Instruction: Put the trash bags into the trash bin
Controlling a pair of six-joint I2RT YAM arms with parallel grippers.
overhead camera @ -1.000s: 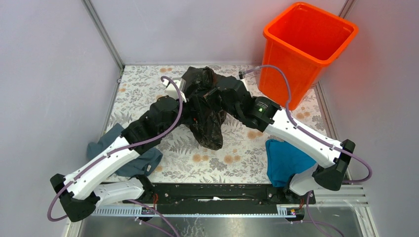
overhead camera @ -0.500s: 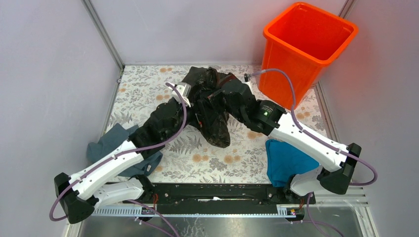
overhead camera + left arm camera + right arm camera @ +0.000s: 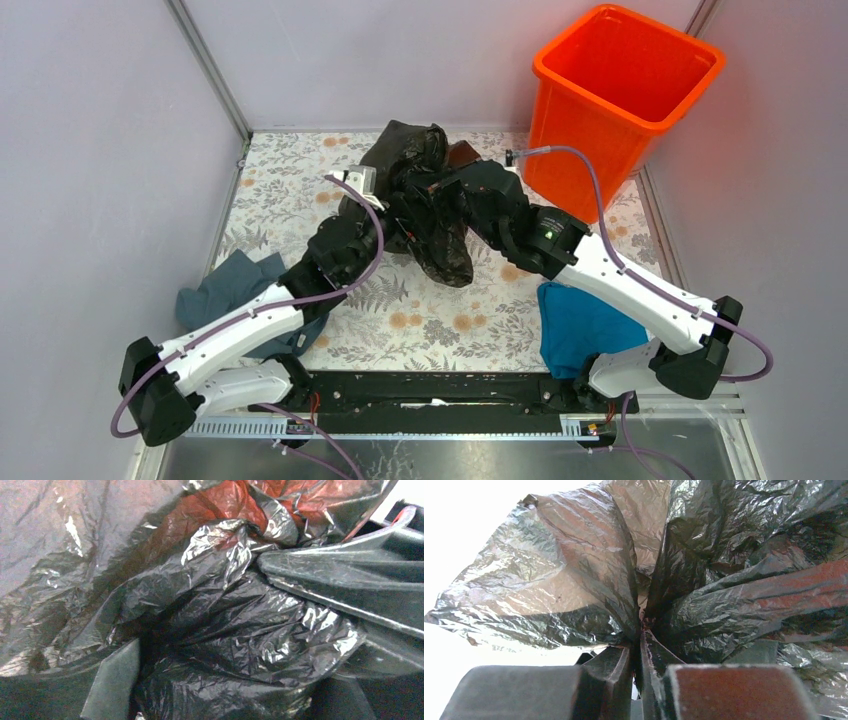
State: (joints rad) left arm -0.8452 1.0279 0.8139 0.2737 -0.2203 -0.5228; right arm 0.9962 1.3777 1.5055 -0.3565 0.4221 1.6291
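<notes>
The black trash bag point(image 3: 437, 215) hangs bunched between the two arms above the middle of the floral desk point(image 3: 420, 322), toward its far side; its crumpled lower end droops toward the desk, though whether it touches cannot be told; the thin upper sheet spreads brownish and half see-through behind the arms. The right fingers point(image 3: 629, 652) are pressed together with almost no gap, and a gathered pleat of the glossy plastic is pinched between them, the film fanning out from the pinch. The left fingers point(image 3: 396, 205) are buried in the folds from the other side; the left wrist view is filled with crinkled black plastic, and those fingers are wide apart, though whether they grip cannot be told. The orange trash bin point(image 3: 580, 150) stands upright at the far right corner, to the right of the bag and apart from it. A grey-blue cloth point(image 3: 222, 290) lies near the left arm; a teal cloth point(image 3: 580, 325) lies under the right arm.
</notes>
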